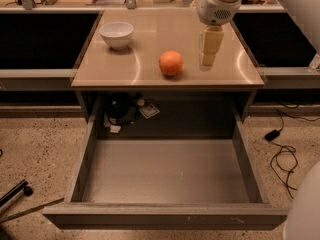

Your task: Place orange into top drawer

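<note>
The orange [171, 63] sits on the tan tabletop [150, 19], near its front edge and a little right of centre. The top drawer [165, 217] is pulled fully out below the tabletop, and its flat grey bottom is bare. My gripper [210, 48] hangs from the white arm above the tabletop, just right of the orange and slightly behind it. It points down, is apart from the fruit and holds nothing.
A white bowl [116, 34] stands on the back left of the tabletop. A black object [120, 109] and papers lie under the table behind the drawer. Cables [284, 159] trail on the floor at the right. A dark bar [14, 191] lies at the left.
</note>
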Tool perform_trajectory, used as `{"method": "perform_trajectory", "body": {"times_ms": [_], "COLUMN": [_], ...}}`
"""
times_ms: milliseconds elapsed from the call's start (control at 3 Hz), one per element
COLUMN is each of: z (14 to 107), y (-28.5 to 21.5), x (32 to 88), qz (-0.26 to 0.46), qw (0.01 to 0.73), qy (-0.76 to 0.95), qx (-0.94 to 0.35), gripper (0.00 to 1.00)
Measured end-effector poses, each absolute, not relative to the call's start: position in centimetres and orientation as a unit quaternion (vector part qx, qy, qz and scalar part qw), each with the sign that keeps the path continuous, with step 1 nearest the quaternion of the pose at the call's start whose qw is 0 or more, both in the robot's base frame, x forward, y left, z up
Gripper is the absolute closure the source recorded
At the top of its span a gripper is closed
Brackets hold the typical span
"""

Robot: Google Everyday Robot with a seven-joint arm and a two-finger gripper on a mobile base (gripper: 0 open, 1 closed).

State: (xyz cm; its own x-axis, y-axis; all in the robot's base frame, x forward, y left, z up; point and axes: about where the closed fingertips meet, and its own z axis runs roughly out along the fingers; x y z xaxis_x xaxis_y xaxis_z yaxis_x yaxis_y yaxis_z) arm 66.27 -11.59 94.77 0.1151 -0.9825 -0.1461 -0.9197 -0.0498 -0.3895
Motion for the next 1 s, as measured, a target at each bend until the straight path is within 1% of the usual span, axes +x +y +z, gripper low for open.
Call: {"method": "perform_trajectory", "body": {"times_ms": [333,1000], "z": [93.9,90.4], "y": [-10.9,-8.8], "x": [67.5,68.4], "qz": [-0.073,-0.038], "qw": [0.200,0.192], "qy": [0.655,0.642], "qx": [-0.725,-0.742], "gripper": [0.00,0.00]}}
